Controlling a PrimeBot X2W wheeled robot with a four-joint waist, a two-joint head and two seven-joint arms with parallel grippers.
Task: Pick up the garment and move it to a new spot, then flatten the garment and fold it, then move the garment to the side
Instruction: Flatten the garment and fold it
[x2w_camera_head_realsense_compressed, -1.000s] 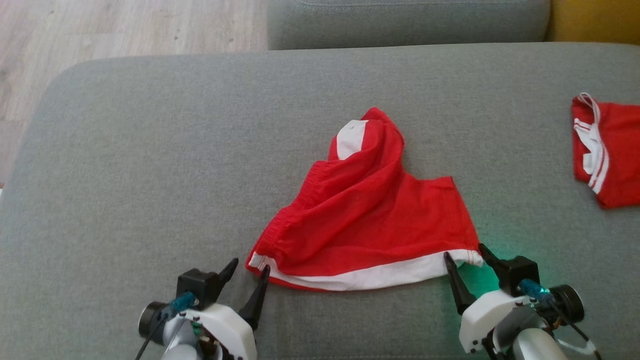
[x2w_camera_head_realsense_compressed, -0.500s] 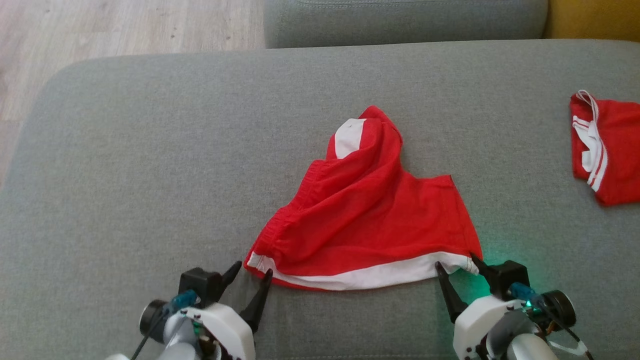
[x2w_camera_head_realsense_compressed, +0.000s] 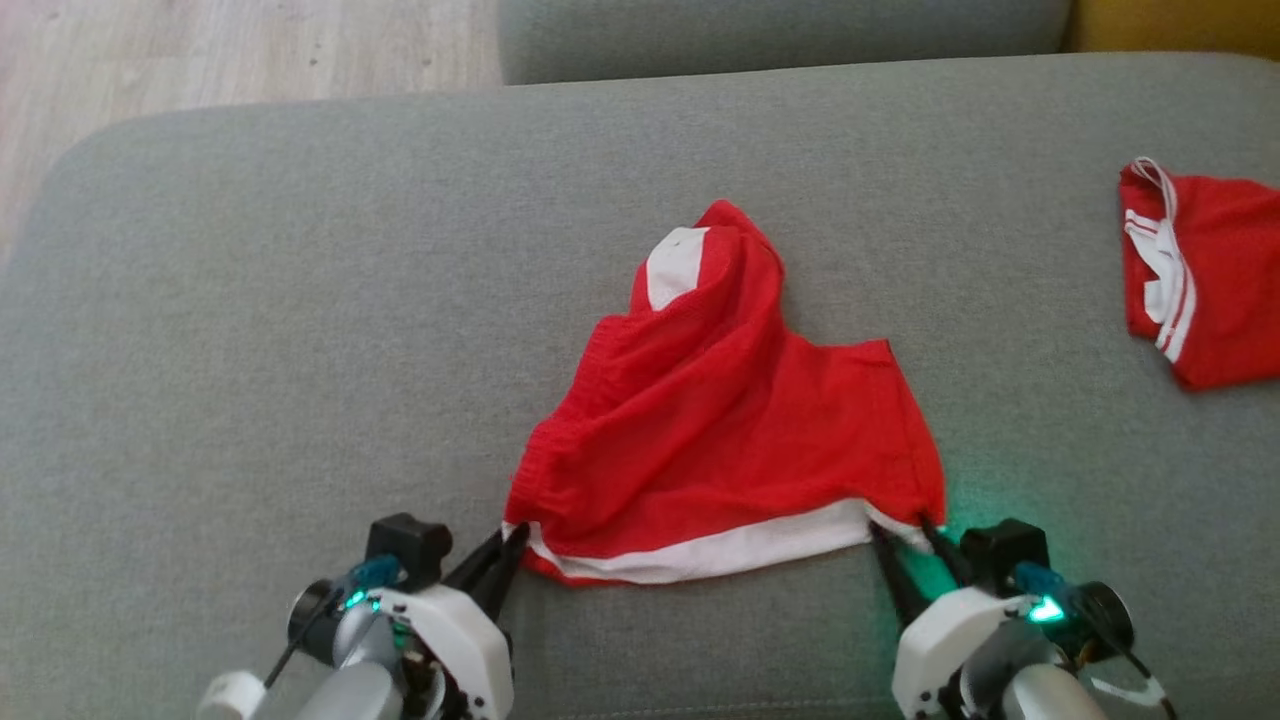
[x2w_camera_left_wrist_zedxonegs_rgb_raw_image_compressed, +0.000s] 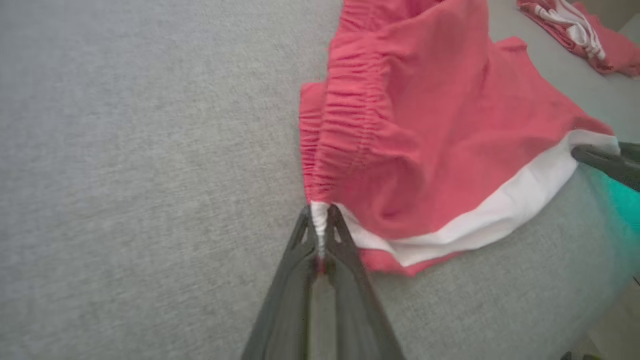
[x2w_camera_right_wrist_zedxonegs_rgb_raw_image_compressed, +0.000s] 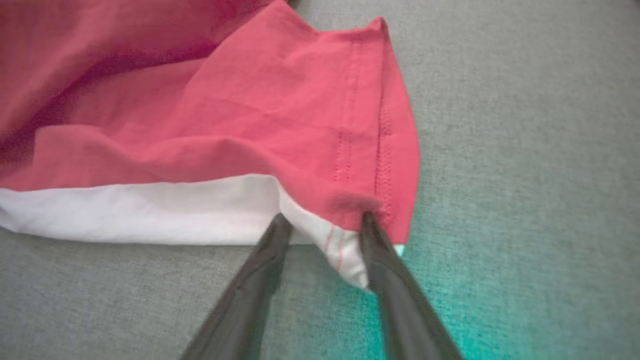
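A pair of red cloth shorts (x2w_camera_head_realsense_compressed: 730, 430) with a white band along the near edge lies crumpled in the middle of a big grey cloth sofa cushion (x2w_camera_head_realsense_compressed: 300, 300). The far part of the shorts is bunched into a hump, so its shape is hard to make out. A small white patch (x2w_camera_head_realsense_compressed: 672, 268) peeks out near the top.

The left gripper (x2w_camera_head_realsense_compressed: 505, 545) is at the near left corner of the shorts. In the left wrist view its two dark fingers are pressed together, with the white corner pinched between them. The tip of that corner is hidden inside the pinch.

The right gripper (x2w_camera_head_realsense_compressed: 900, 530) is at the near right corner. In the right wrist view its fingers stand apart, and the white corner lies between them without being squeezed. One finger covers a bit of the corner. A green light (x2w_camera_right_wrist_zedxonegs_rgb_raw_image_compressed: 475, 310) glows on the cushion beside it.

A second red cloth with white stripes (x2w_camera_head_realsense_compressed: 1190, 290) lies far to the right, well apart from the shorts. The picture's edge cuts it off.

Past the big cushion are another grey cushion (x2w_camera_head_realsense_compressed: 780, 35), a pale wood floor (x2w_camera_head_realsense_compressed: 200, 50) and a yellow thing (x2w_camera_head_realsense_compressed: 1170, 25), too cut off to tell what it is.
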